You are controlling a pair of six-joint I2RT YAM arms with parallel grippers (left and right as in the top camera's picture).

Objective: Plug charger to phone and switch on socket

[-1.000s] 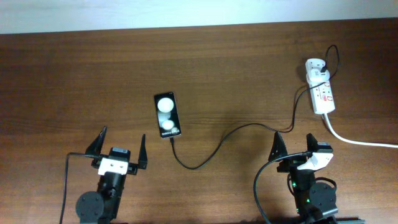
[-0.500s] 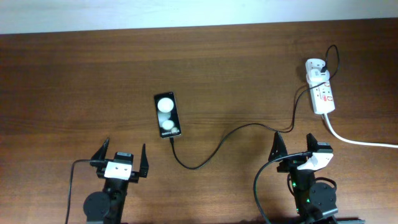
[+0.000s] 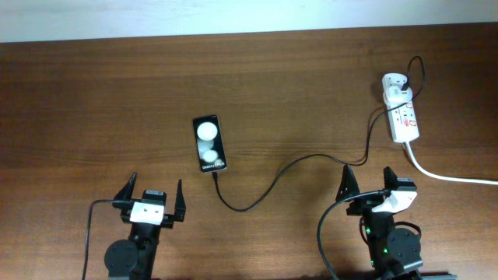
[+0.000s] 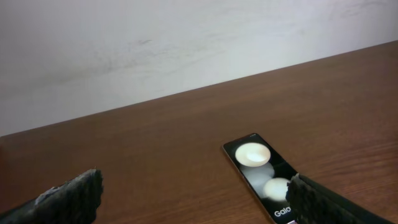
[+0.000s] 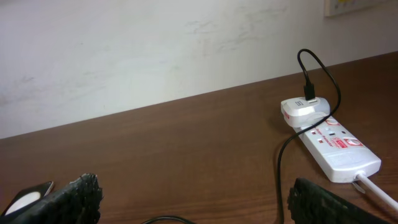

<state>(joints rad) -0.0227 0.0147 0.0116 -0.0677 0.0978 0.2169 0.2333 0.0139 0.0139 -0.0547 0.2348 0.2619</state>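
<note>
The black phone [image 3: 208,144] lies flat left of the table's middle; it also shows in the left wrist view [image 4: 261,177] with "Galaxy" lettering at its near end. The thin black charger cable [image 3: 284,169] runs from the phone's near end, where its tip seems to sit, to the white adapter [image 3: 395,85] plugged into the white socket strip [image 3: 405,120] at the far right. Adapter [image 5: 305,111] and strip [image 5: 339,149] show in the right wrist view. My left gripper [image 3: 149,190] is open and empty near the front edge, below the phone. My right gripper [image 3: 369,183] is open and empty below the strip.
The strip's thick white cord [image 3: 451,176] runs off the right edge. Thick black robot cables [image 3: 89,225] trail from both grippers at the front. A white wall [image 4: 186,43] stands behind the table's far edge.
My left gripper has drawn back toward the front edge and straightened since a second ago; it has been still for the last half second. The right arm, phone and cable have not moved.
</note>
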